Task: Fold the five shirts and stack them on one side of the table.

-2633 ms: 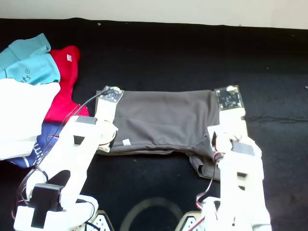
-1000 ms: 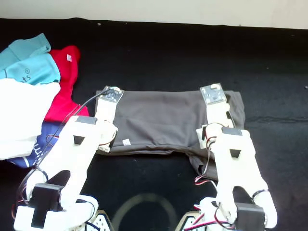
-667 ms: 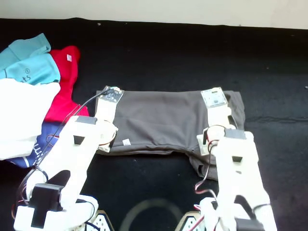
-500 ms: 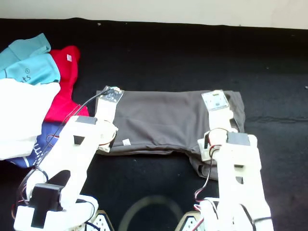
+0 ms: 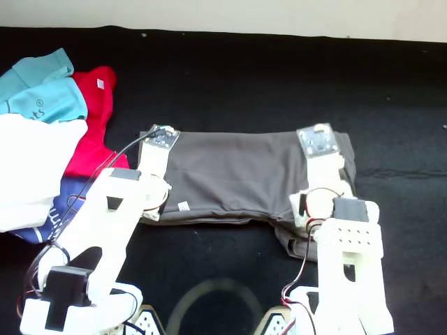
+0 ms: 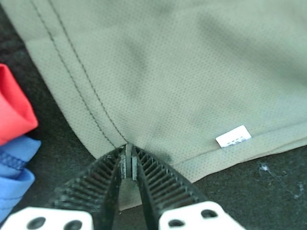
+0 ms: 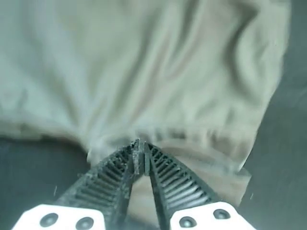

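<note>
Shirt (image 5: 237, 178), grey, flat on surface (image 5: 230, 77), long axis side to side between my arms. Left tool (image 6: 128, 163) pinching near-left hem corner, right tool (image 7: 139, 160) pinching bunched near-right edge. Fold goes away from me, I reckon.

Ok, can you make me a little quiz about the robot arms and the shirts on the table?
1. True or false: the left gripper is wide open above the flat grey fabric shirt.
2. Which colour is missing from the rumpled pile of shirts on the black table? A red, B white, C yellow.
3. Fill in: the small white tag sits near the edge of the ____ shirt.
Key: 1 false, it is shut on the shirt's hem, as is the right gripper. 2 C. 3 grey.
</note>
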You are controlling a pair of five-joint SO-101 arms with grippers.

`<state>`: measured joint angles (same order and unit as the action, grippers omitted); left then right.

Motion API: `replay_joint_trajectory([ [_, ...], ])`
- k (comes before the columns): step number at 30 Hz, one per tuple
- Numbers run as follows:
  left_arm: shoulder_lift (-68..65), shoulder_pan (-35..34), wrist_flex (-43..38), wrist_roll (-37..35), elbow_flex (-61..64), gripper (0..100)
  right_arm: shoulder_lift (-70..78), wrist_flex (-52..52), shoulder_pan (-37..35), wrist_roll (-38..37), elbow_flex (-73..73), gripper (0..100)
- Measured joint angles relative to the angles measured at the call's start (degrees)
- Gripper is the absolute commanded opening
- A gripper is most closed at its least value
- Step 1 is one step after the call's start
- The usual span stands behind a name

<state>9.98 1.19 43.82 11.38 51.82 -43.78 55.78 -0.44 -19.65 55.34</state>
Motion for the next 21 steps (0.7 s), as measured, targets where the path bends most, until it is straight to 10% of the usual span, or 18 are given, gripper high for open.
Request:
replay_joint_trajectory([
  [6, 0.0, 0.0, 0.0, 0.0, 0.0, 1, 0.0, -16.09, 0.0, 0.0, 7.12, 0.7],
  [21, 0.0, 0.0, -0.35, -1.85, 0.18, 1, 12.92, -19.34, 4.04, 0.0, 12.4, 0.7],
])
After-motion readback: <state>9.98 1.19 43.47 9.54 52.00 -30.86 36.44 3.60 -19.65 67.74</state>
